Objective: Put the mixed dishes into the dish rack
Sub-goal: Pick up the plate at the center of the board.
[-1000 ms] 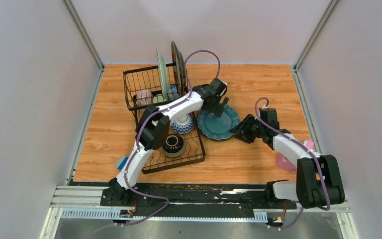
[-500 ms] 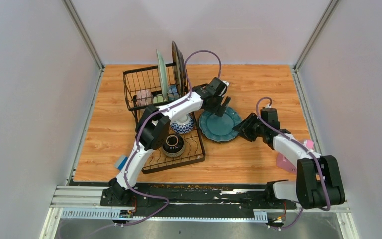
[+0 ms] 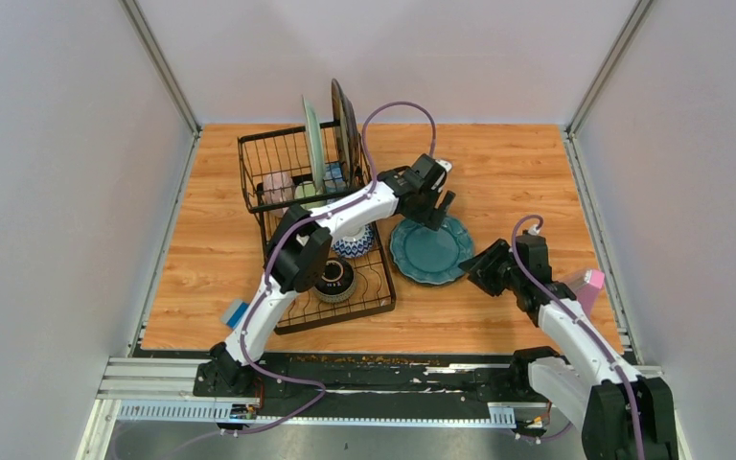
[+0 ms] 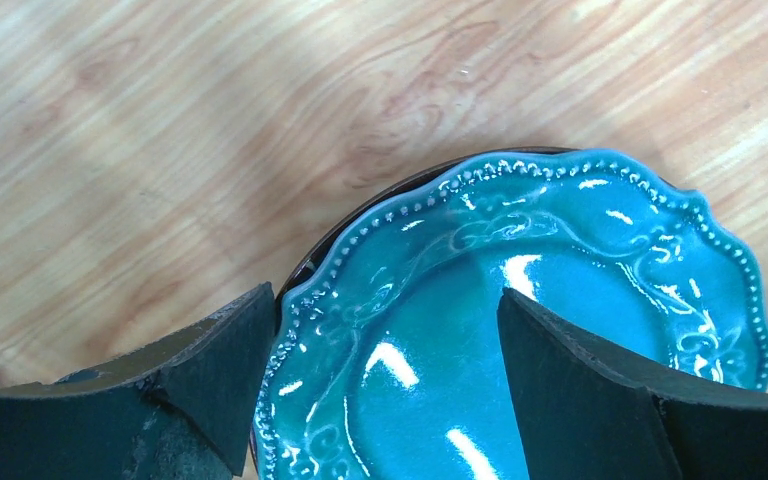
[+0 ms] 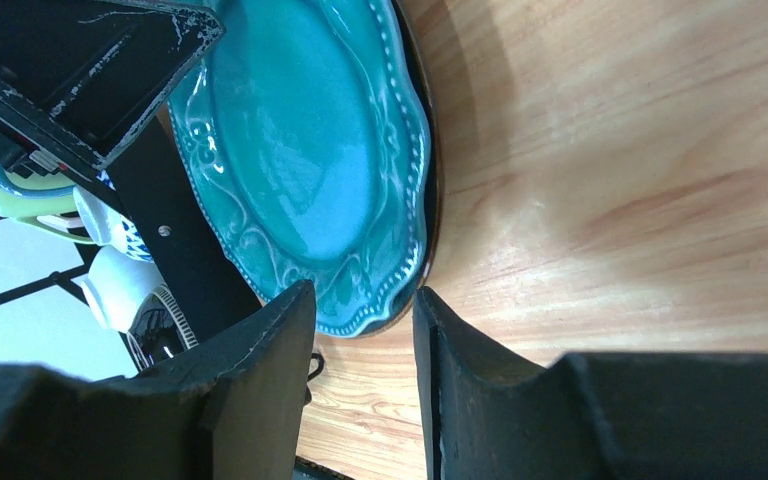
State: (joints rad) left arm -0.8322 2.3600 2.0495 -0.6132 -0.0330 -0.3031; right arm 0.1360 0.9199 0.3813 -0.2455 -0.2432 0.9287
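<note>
Right fingers (image 5: 260, 370) at opposite rim, left fingers (image 4: 580, 390) straddling teal plate (image 3: 431, 251) rim

left arm (image 3: 355, 203), right arm (image 3: 575, 332): white links, black joints | cables (image 3: 398, 103): purple | tool fingers (image 5: 255, 365): black, scuffed

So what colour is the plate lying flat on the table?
The plate is shiny teal with a beaded, wavy rim; left wrist view shows it best.

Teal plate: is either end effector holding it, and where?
Left end effector, open, straddles the teal plate at its rim. Right end effector brackets the opposite rim; grip unclear.
</note>
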